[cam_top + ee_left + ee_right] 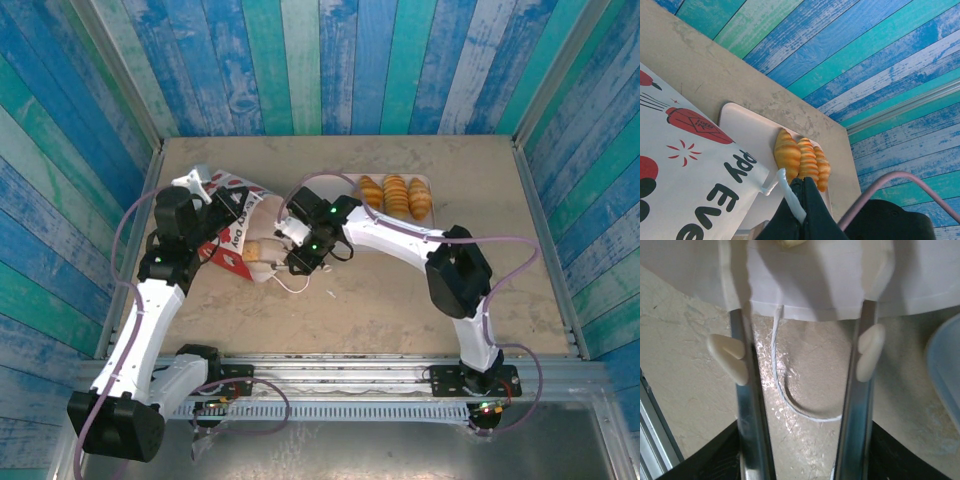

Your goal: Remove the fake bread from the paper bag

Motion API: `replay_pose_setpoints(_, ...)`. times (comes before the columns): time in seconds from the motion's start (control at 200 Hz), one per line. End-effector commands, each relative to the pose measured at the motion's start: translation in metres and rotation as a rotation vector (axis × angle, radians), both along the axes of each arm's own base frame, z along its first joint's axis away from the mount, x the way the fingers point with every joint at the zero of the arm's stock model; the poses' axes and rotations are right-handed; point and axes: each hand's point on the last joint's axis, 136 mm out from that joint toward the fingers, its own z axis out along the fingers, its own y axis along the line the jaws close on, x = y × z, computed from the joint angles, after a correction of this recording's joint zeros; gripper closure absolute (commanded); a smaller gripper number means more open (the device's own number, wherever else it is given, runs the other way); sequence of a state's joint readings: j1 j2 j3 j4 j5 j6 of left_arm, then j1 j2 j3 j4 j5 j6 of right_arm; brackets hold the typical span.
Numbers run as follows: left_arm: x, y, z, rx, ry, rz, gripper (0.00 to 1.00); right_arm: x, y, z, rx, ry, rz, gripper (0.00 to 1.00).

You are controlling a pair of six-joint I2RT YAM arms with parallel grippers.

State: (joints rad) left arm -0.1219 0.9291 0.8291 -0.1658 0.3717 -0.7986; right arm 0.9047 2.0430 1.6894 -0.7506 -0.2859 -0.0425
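The paper bag lies on its side at the left of the desk, mouth turned toward my right arm. My left tool looks clenched on the bag's upper cord handle, which holds the mouth up. My right tool is released, with its fingers partly open and their tips just inside the white lining. The other cord handle trails on the desk between them.

3 croissants already sit in a row on the pale tray to the right of the bag. 1 roll shows at the bag's mouth, and I cannot tell how many more lie deeper in.

I judge the bread light and fairly firm, with a smooth skin that could slip from a grip on its rounded end. I would close across its narrow middle, and gently, so it does not squirt backward. The bag is thin and floppy. It will slide or crumple if I snag the lining, so the left hold matters.
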Motion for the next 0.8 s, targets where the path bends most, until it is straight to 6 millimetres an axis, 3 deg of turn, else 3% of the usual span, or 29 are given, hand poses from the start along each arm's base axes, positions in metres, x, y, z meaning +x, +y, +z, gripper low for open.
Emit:
replay_pose_setpoints(0.0, -0.005, 0.001, 0.011, 0.005, -0.040, 0.003, 1.00, -0.002, 0.011, 0.008, 0.035, 0.001, 0.020, 0.48)
replay_pose_setpoints(0.301, -0.004, 0.003, 0.007, 0.009, -0.028, 0.014, 1.00, 0.014, -0.017, 0.019, -0.044, -0.158, -0.051, 0.58)
replay_pose_setpoints(0.536, -0.004, 0.005, 0.006, 0.013, -0.022, 0.025, 1.00, 0.025, -0.047, 0.023, -0.131, -0.273, -0.117, 0.57)
replay_pose_setpoints(0.791, -0.002, 0.003, 0.005, 0.002, -0.019, 0.018, 1.00, 0.007, -0.042, 0.010, -0.125, -0.191, -0.039, 0.52)
